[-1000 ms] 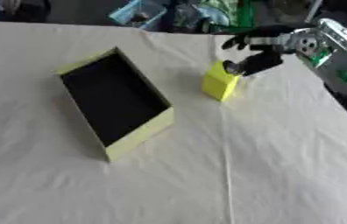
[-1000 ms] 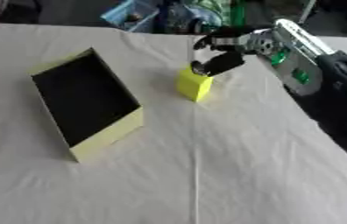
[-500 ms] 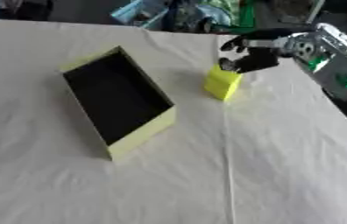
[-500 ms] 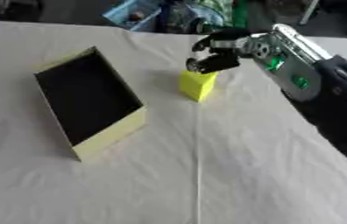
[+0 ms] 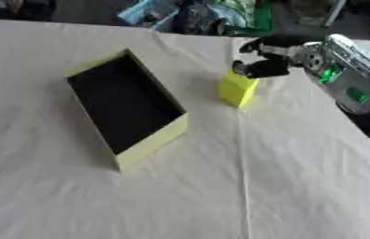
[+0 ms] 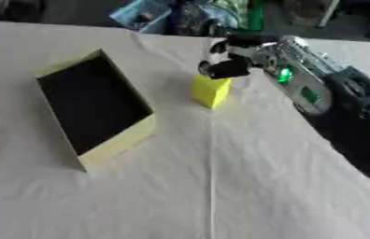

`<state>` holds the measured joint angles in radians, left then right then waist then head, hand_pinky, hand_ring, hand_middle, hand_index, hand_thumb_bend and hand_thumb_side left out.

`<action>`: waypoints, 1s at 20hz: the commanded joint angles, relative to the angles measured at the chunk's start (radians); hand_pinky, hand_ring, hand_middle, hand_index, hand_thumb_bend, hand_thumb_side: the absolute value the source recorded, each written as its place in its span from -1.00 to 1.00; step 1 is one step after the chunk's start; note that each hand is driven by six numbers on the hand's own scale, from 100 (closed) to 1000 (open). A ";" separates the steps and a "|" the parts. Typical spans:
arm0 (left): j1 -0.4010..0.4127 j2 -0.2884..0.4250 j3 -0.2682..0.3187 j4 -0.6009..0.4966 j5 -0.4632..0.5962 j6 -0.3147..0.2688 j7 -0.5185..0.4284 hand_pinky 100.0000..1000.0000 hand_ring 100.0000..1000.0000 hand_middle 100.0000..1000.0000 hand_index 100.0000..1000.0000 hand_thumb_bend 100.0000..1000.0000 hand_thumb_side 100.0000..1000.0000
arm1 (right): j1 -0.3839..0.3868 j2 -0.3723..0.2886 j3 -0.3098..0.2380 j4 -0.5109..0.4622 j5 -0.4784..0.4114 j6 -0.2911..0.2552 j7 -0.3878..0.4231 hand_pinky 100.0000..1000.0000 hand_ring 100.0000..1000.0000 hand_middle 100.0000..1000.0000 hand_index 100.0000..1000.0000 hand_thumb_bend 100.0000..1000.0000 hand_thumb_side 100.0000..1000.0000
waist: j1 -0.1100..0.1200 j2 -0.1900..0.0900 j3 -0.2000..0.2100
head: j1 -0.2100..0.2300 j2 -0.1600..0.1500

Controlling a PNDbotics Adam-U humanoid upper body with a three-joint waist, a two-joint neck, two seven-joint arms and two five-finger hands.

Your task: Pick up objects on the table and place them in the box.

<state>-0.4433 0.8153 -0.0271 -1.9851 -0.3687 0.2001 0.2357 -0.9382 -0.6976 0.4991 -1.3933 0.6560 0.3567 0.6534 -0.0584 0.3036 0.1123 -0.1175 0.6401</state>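
- Yellow block is standing upright on the white-clothed bench in the left eye view, just right of the box, which is lying open with a dark inside and yellow walls.
- Black right hand is reaching in from the right in the right eye view, its fingers open just above the block's top; the left hand is showing in neither view.

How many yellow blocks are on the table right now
1. The yellow block stands on the white table, right of the open box, with the right hand just above its top. The box interior looks empty.
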 commanded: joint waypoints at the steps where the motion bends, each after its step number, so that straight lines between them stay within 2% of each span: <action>1: -0.015 0.017 0.005 -0.015 0.002 -0.001 -0.003 0.18 0.41 0.40 0.69 -1.00 -0.17 | -0.008 -0.013 -0.009 0.001 0.014 -0.001 0.004 0.83 0.92 0.96 1.00 -1.00 0.86 | -0.005 -0.002 -0.004 | -0.002 0.001; 7: -0.015 0.017 0.005 -0.015 0.002 -0.001 -0.003 0.18 0.41 0.40 0.68 -1.00 -0.17 | 0.005 -0.016 -0.008 -0.014 -0.019 -0.005 0.020 0.81 0.91 0.95 1.00 -1.00 0.91 | -0.001 0.002 -0.010 | -0.003 0.003; 13: -0.016 0.018 0.004 -0.015 0.002 0.000 -0.004 0.18 0.41 0.40 0.67 -1.00 -0.17 | 0.018 -0.029 -0.011 -0.055 -0.063 0.024 0.020 0.80 0.91 0.96 1.00 -1.00 0.96 | 0.000 0.004 -0.013 | -0.001 0.006; 20: -0.021 0.013 0.001 -0.015 0.002 -0.002 -0.007 0.18 0.41 0.40 0.67 -1.00 -0.18 | 0.008 0.007 0.000 0.016 -0.011 0.033 -0.007 0.81 0.93 0.98 1.00 -1.00 0.93 | 0.003 0.009 -0.009 | -0.008 0.003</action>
<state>-0.4499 0.8097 -0.0324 -1.9851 -0.3668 0.1984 0.2330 -0.9089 -0.6808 0.5057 -1.3874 0.6291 0.3888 0.6549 -0.0584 0.3159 0.1025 -0.1209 0.6408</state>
